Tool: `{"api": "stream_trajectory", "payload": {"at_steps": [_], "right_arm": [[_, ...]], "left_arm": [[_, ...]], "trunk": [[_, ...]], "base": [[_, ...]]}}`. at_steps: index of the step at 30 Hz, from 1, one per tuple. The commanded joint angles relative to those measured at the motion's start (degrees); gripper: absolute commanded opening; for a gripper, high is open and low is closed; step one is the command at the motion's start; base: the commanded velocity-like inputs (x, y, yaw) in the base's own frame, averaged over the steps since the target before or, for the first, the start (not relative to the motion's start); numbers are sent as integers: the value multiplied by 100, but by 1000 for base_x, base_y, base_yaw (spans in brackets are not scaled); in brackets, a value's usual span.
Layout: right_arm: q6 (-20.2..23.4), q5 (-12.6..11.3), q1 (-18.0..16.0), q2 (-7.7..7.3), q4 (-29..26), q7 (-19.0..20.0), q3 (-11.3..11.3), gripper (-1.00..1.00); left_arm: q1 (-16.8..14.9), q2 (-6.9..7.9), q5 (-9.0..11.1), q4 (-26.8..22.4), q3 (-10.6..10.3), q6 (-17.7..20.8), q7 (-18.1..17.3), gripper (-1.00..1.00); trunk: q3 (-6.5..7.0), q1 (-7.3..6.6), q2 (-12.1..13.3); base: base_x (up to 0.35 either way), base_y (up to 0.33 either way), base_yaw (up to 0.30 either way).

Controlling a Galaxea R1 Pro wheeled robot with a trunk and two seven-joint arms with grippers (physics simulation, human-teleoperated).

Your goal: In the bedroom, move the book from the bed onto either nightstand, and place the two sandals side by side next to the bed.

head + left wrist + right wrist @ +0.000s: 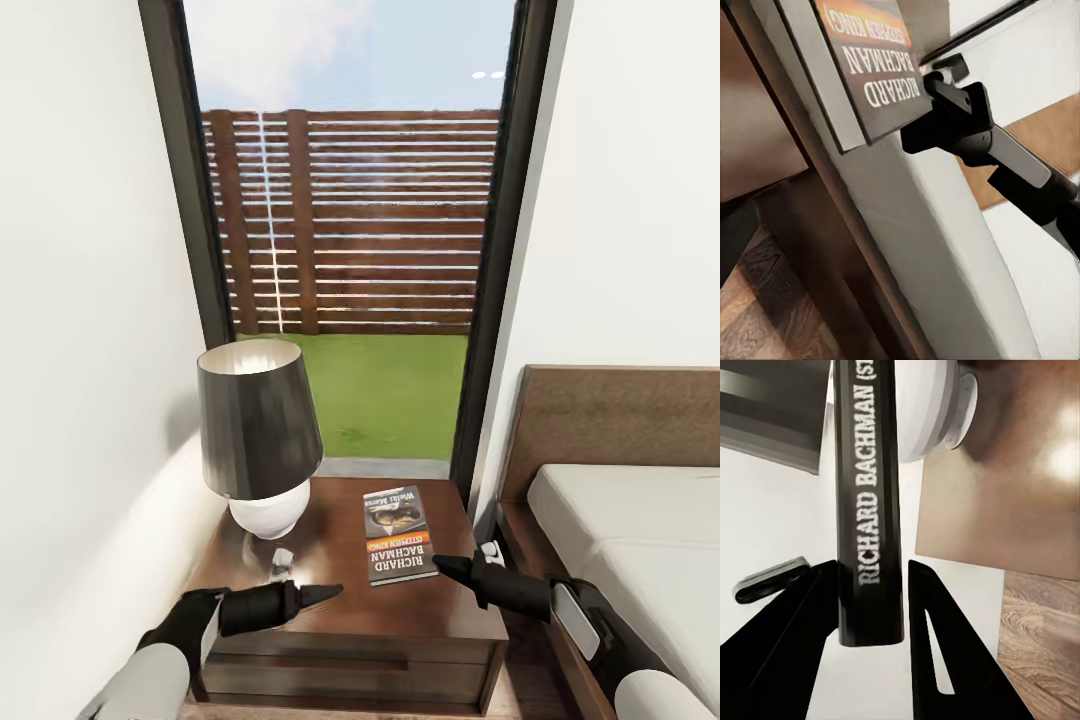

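Note:
The book (398, 535) has a grey-black cover with an orange band and "RICHARD BACHMAN" in white. It lies level at the top of the dark-brown nightstand (340, 620), to the right of the lamp; I cannot tell whether it rests on the wood. My right gripper (440, 566) is shut on the book's near right corner. The right wrist view has the book's spine (870, 547) between the two fingers (934, 645). My left gripper (328, 594) is open and holds nothing, low over the nightstand's front left. The bed (640, 560) lies to the right. The sandals are out of view.
A lamp (258, 440) with a dark shade and white base stands on the nightstand's back left. A tall black-framed window (350, 250) is behind, white walls stand on both sides, and the wooden headboard (620, 420) rises at the right.

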Motion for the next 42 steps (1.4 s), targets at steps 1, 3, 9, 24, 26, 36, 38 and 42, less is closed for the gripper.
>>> {"api": "stream_trajectory", "payload": {"at_steps": [1, 3, 9, 24, 26, 36, 38, 42], "right_arm": [[24, 0, -3, 0, 0, 16, -9, -100], [24, 1, -3, 0, 0, 14, -9, -100], [24, 2, -3, 0, 0, 13, -9, -100], [24, 7, -3, 0, 4, 13, -9, -100], [24, 10, -3, 0, 8, 13, -9, -100], [28, -7, -3, 1, 34, 20, -7, -100], [27, -7, -3, 1, 35, 20, -5, -100], [27, -7, -3, 0, 35, 20, -3, -100]], "left_arm": [[-18, -22, -42, -70, 43, 106, -50, 100], [-34, -57, 84, -131, 42, 152, -62, 100], [-48, -70, 550, -166, 35, 178, -77, 100], [-46, -71, 581, -165, 33, 174, -78, 100], [-45, -74, 581, -159, 33, 174, -78, 100], [-49, -77, 581, -156, 33, 174, -78, 100], [-48, -74, 581, -156, 33, 174, -78, 100], [-48, -72, 581, -156, 33, 174, -78, 100]], "trunk": [[-6, -1, -3], [-6, -1, -3], [-6, -1, -3], [-276, 328, -604], [-311, 372, -685], [-491, 592, -1086], [-527, 636, -1166], [-545, 658, -1206]], "base": [[0, 0, 0], [0, 0, 0], [0, 0, 0], [0, 0, 0], [0, 0, 0], [0, 0, 0], [0, 0, 0], [0, 0, 0]]}}
